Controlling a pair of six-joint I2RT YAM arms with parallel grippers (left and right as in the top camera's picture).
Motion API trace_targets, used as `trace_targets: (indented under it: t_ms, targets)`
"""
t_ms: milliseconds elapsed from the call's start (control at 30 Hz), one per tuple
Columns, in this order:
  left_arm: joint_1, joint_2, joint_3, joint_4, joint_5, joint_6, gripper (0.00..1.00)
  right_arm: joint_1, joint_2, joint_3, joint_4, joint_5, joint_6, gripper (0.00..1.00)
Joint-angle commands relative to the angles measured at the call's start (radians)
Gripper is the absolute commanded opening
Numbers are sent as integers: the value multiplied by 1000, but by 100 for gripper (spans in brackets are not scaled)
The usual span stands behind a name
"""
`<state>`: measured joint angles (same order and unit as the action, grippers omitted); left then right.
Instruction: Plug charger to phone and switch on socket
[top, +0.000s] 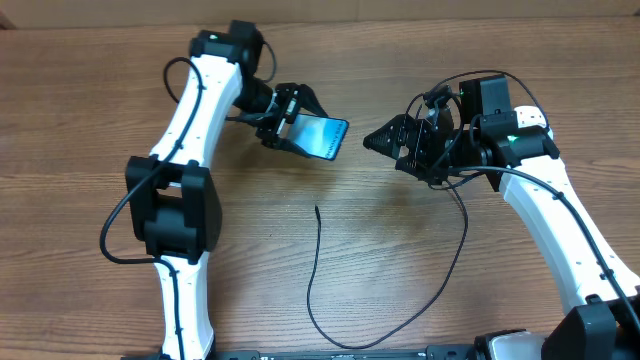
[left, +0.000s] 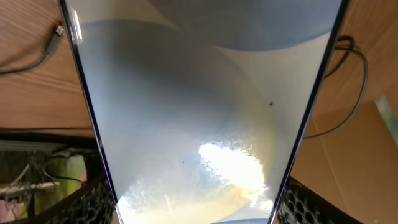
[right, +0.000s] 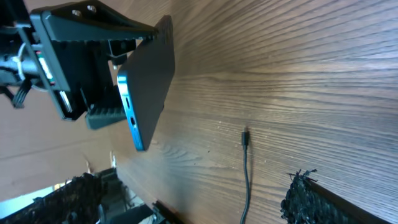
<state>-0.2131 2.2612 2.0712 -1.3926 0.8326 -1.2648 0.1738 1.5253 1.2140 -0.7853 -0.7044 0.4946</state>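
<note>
Left side first: left gripper (top: 292, 122) has the phone (top: 322, 137) clamped across its width, jaws closed onto the long edges. On the left wrist cam the screen fills nearly the whole view, w/ the meshy fingers (left: 93, 200) hugging both sides at the bottom. Phone's at the top-middle of the table (top: 80, 80), screen lit blue, tilted, free short end pointing at the other arm. Right wrist cam sees it edge-on w/ the port end facing that cam. Its low corner hangs well above the wood.

Middle: charger (top: 312, 270) lies loose on the table, neither gripper on it. Connector (top: 317, 208) sits below the phone, well apart from it, roughly btwn the two arms. Cable runs down toward the near edge, loops round, then climbs toward the right arm, where I lose it among the arm's own wires.

Right: right gripper (top: 378, 140) is spread wide & empty, tips aimed left at the phone, near it but w/ a gap. Its fingers (right: 305, 194) show at both bottom corners of its own cam, far apart.
</note>
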Motion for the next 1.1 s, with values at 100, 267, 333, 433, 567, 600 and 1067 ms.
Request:
trace_targets:
  t_ms: [100, 267, 333, 433, 567, 600, 1067]
  targets:
    - [-80, -1, 27, 54, 24, -150, 4, 19, -10, 29, 6, 43, 15, 96]
    - [-129, -1, 27, 75, 24, -215, 4, 22, -10, 29, 5, 58, 14, 96]
    - [-141, -1, 27, 85, 25, -226, 4, 22, -10, 29, -1, 76, 14, 96]
    - [-156, -1, 28, 97, 27, -254, 4, 22, -10, 29, -6, 88, 14, 96]
    - [-170, -1, 28, 117, 66, -270, 4, 22, -10, 28, -6, 106, 15, 93]
    - [-173, -1, 27, 124, 87, -278, 4, 22, -10, 27, -5, 114, 15, 92]
    - [-218, -1, 27, 150, 123, -338, 4, 22, -10, 16, -5, 154, 56, 76]
